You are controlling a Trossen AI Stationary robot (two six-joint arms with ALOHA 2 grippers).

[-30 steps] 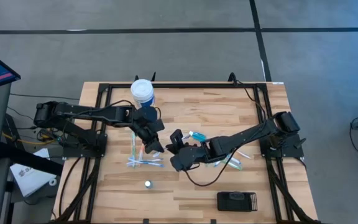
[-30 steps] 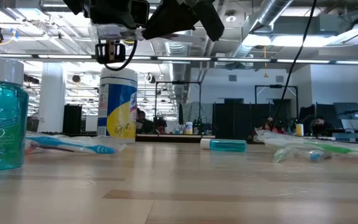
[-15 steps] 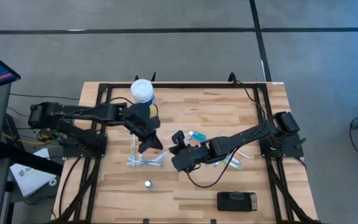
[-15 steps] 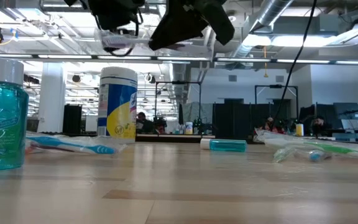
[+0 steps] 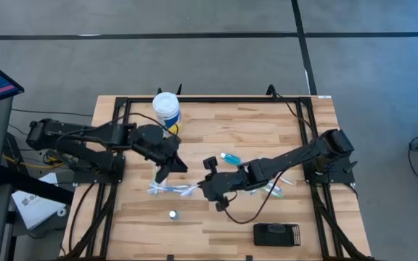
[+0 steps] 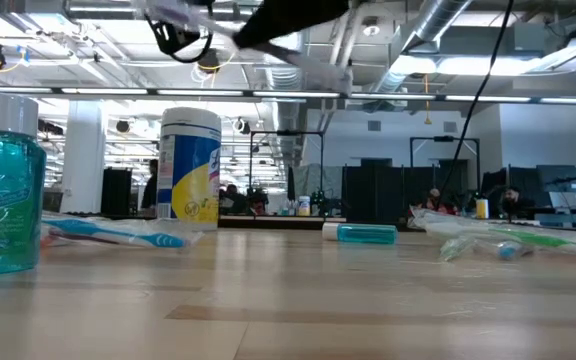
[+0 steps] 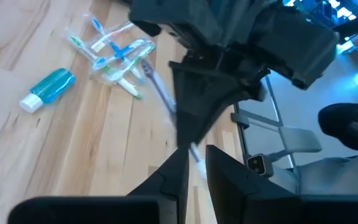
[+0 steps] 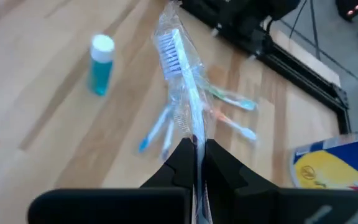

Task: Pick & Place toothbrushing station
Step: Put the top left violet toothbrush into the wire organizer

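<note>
- Wooden planks make up the tabletop, which sits in a black frame on a grey floor; across it at table height lies a large hall with ceiling ducts and lamps.
- At about 5 o'clock on the tabletop, near the front edge, lies the toothbrushing station: a small flat black rectangle, ribbed at its right end, well apart from both arms and touched by nothing.
- The right gripper hangs over the middle of the tabletop, its fingers pinched shut on a wrapped toothbrush in clear film, bristle head pointing away from the wrist.
- The left gripper hovers at about 9 o'clock from the centre, facing the right one; a narrow gap shows between its fingers, and whether they still touch the far end of the wrapped toothbrush cannot be told.
- A heap of toothbrushes lies just below the left gripper, a second heap under the right arm.
- A small teal tube lies near the centre.
- A white-lidded yellow-and-blue tub stands at 11 o'clock.
- A teal mouthwash bottle stands close to the low camera.
</note>
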